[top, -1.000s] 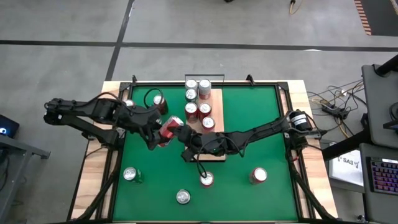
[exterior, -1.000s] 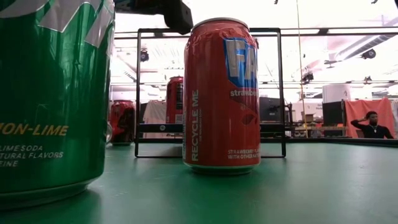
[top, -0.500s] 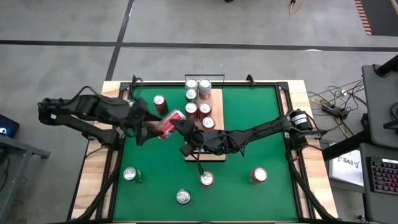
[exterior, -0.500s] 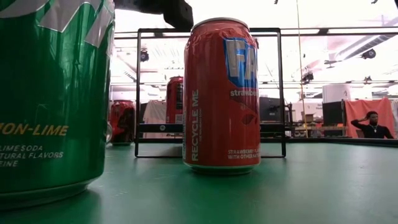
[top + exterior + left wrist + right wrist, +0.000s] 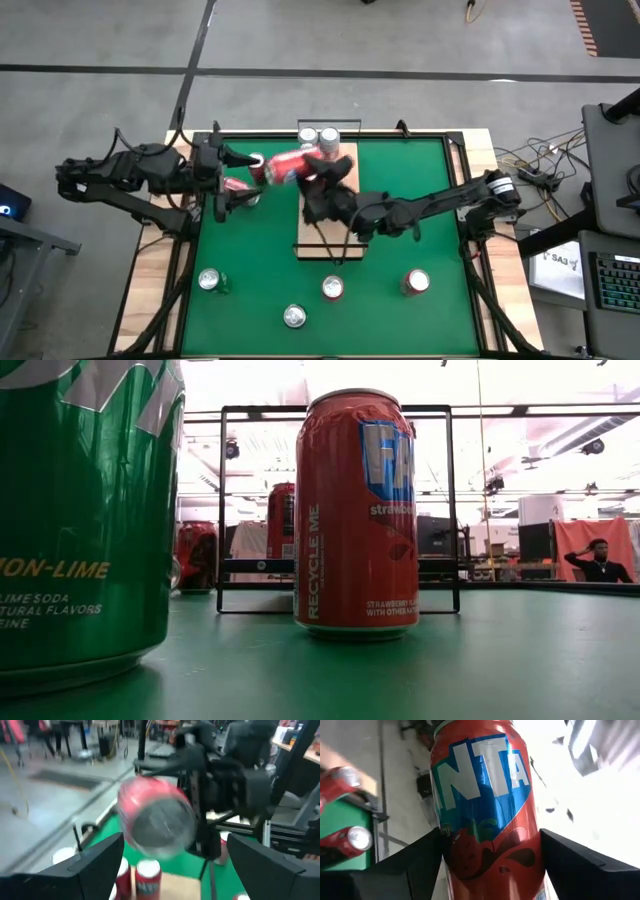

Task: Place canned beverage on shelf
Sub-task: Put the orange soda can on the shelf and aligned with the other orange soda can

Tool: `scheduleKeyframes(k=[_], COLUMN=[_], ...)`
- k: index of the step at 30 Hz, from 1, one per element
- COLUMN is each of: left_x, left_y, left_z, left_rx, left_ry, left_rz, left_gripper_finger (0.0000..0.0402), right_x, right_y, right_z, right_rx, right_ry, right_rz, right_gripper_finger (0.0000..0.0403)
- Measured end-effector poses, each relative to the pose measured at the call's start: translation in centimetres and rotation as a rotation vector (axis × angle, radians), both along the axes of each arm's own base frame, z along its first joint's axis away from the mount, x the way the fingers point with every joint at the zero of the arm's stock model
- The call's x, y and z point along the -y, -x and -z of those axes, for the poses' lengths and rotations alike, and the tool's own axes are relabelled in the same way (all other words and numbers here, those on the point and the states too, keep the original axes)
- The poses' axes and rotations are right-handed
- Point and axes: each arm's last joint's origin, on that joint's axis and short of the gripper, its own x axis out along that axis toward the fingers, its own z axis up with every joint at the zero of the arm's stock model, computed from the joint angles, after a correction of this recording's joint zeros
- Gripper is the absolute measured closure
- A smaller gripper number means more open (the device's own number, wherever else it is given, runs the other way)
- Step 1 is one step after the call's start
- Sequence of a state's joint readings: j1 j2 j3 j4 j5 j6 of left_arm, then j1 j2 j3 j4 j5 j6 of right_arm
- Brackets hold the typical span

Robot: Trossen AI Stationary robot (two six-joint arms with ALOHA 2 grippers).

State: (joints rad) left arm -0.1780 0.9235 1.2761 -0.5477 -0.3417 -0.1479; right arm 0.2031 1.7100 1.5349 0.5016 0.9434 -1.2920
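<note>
My right gripper is shut on a red Fanta can, which is held on its side in the air over the far part of the shelf, a pale wood board on the green mat. The can fills the right wrist view. It also shows in the left wrist view, end on. My left gripper is open and empty at the mat's far left, apart from the can. Two cans stand at the shelf's far end. My right gripper pinches the can's side wall between its two fingers, one on each side. The fingers lie across the can. They come from the shelf's side toward the table's left. The can is lifted clear and lies roughly level, well above the shelf.
A red can stands on the mat next to my left gripper. A green can, a silver-topped can and two red cans stand near the front edge. The shelf's black rail rises behind the red can.
The red can has passed from my left gripper to my right. My left gripper has let go and moved up. My right gripper has carried the can up and toward the far edge, over the shelf, with the can turned onto its side.
</note>
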Motion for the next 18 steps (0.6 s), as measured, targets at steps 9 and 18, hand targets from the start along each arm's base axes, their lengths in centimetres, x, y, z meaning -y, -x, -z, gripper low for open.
scheduleKeyframes(k=[9,18], left_x=[0.4,0.9], left_y=[-2.5,-4.9], left_z=[2.8,7.4], left_rx=[0.080,0.253], left_ry=[-0.152,-0.229], left_rz=[0.023,0.027], left_gripper_finger=[0.0065,0.0064], right_x=[1.2,2.6], right_y=[5.1,11.8], right_z=[-4.9,-6.7], right_rx=[0.188,0.259], right_ry=[-0.214,-0.671], right_rz=[0.089,-0.133], right_gripper_finger=[0.0117,0.0117])
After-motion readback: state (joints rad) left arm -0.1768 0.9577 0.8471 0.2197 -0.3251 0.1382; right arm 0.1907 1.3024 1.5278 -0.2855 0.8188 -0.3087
